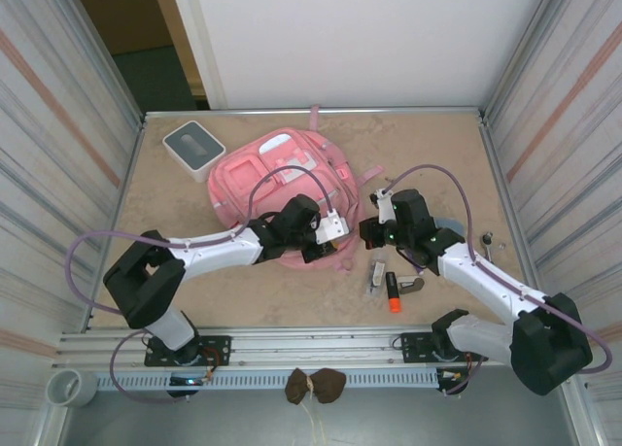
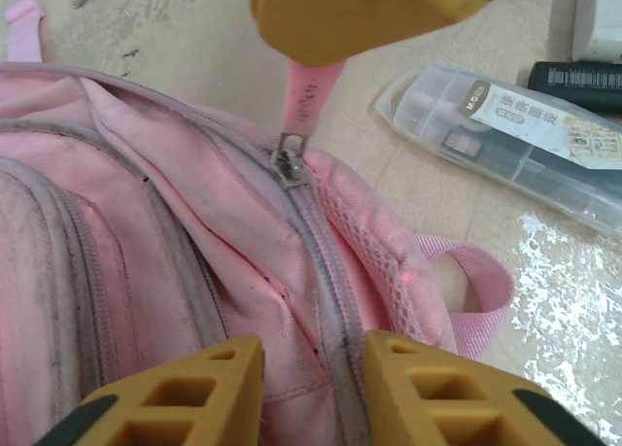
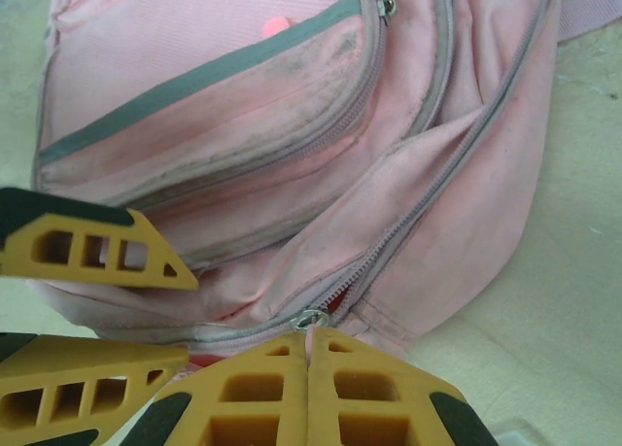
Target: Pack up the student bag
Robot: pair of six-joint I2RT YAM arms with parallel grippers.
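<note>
Two grippers meet at the near right edge of the pink bag (image 1: 280,170). The bag lies flat on the table (image 1: 437,145), left of centre and toward the far side, with a small grey-and-white box (image 1: 194,147) near its far left corner. The right gripper (image 3: 309,349) has its fingers pressed tight together on the pink zip tab (image 2: 311,86). The metal slider (image 2: 290,159) sits just past the fingertips, at the end of the pale zip line that runs along the bag's side. In the right wrist view a short reddish gap shows in the zip just beside the slider. The left gripper (image 2: 313,347) reaches in across the bag from the other side. Its fingers stand partly apart, one on each side of that same zip line, and bag fabric fills the space between them. I cannot tell whether they actually pinch the fabric or only straddle it. A pink strap loop (image 2: 476,291) sticks out from the bag's edge onto the table. A clear pen case (image 2: 505,140) lies just beside that edge, and in the overhead view an orange-and-black marker (image 1: 393,292) rests near the case, on its near side.
</note>
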